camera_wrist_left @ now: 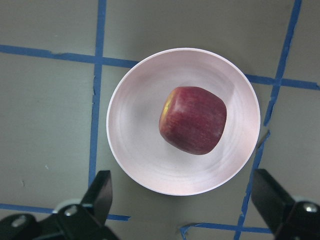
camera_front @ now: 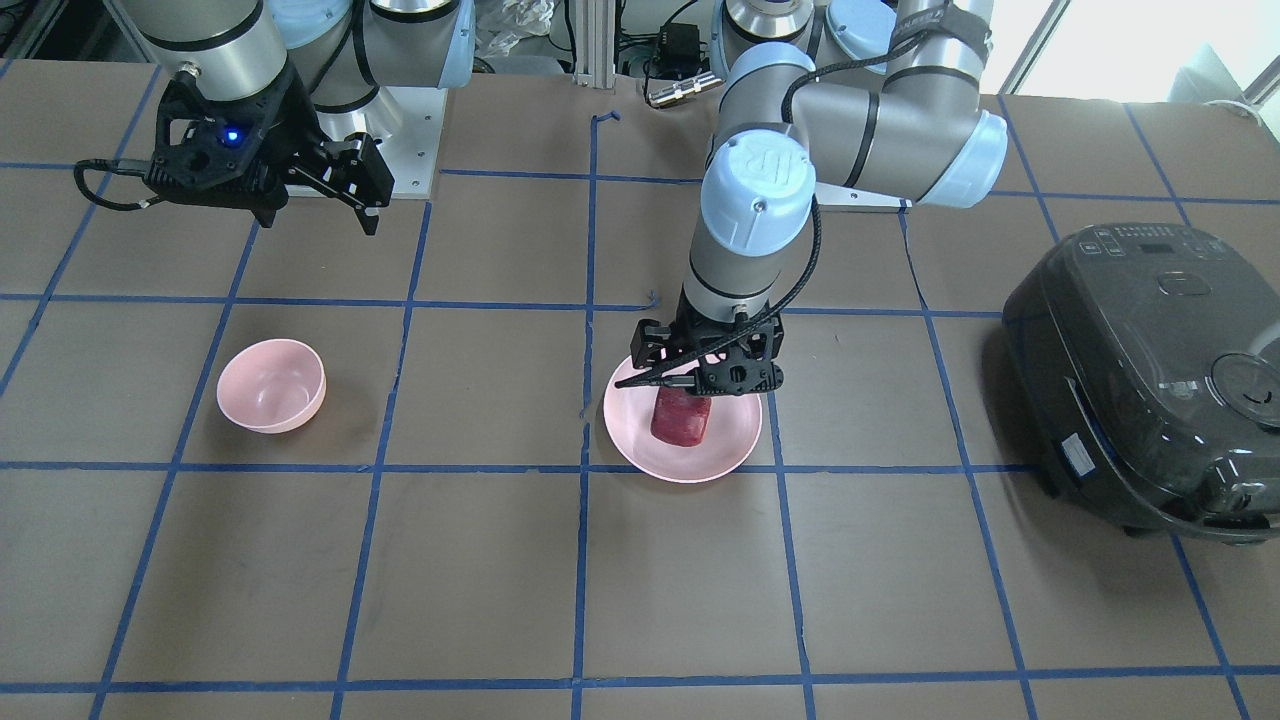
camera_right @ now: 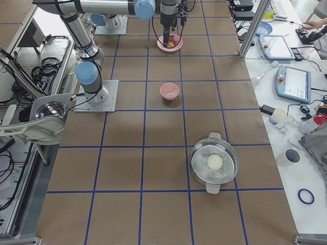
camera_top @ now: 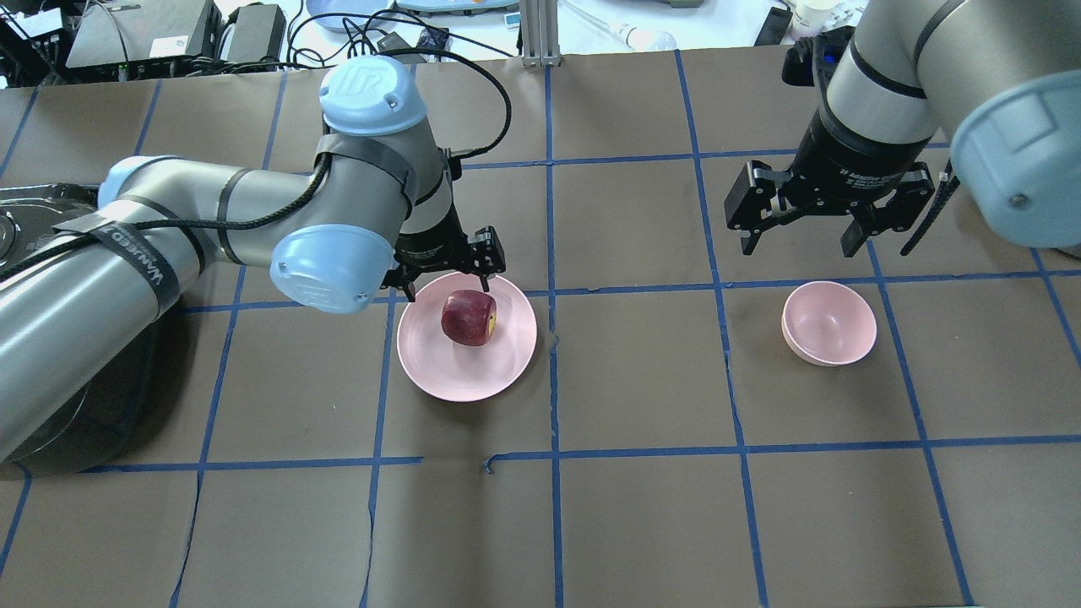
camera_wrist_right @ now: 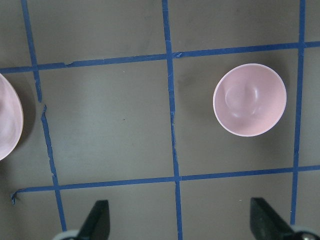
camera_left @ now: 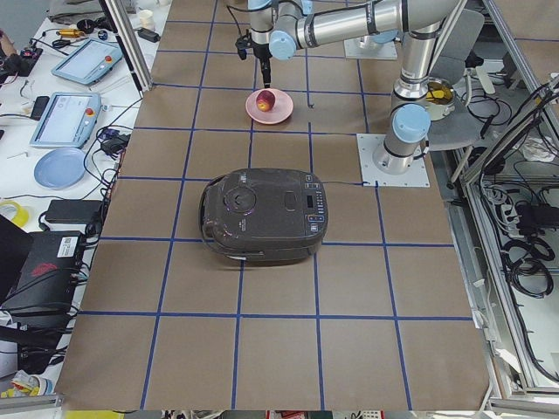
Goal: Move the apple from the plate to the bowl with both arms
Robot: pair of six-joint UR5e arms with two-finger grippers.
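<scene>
The blocky, dark red apple (camera_top: 469, 317), its skin matte and mottled, sits on the glossy, shallow pink plate (camera_top: 439, 380). Above it the left end effector (camera_top: 449, 283) hangs spread wide, its black fingers (camera_wrist_left: 101, 192) clear of the fruit, gripping nothing. The right end effector (camera_top: 798, 242), likewise wide and empty, hovers near the small, deep pink bowl (camera_top: 811, 350) on the brown, blue-taped desk (camera_top: 642, 507).

Left arm (camera_top: 211, 211): pale blue joint cap (camera_top: 372, 83) carries a raised "UR" logo. Black strap (camera_top: 139, 253) on the same arm has white lettering that starts "WAL"; rest unclear.

Right arm (camera_top: 887, 101): black wrist housing (camera_top: 870, 173) has small white print, seemingly "2F Adaptive".

Rice cooker (camera_front: 1150, 370) at the table's left end: panel print and side sticker (camera_front: 1080, 452) too small to read.
</scene>
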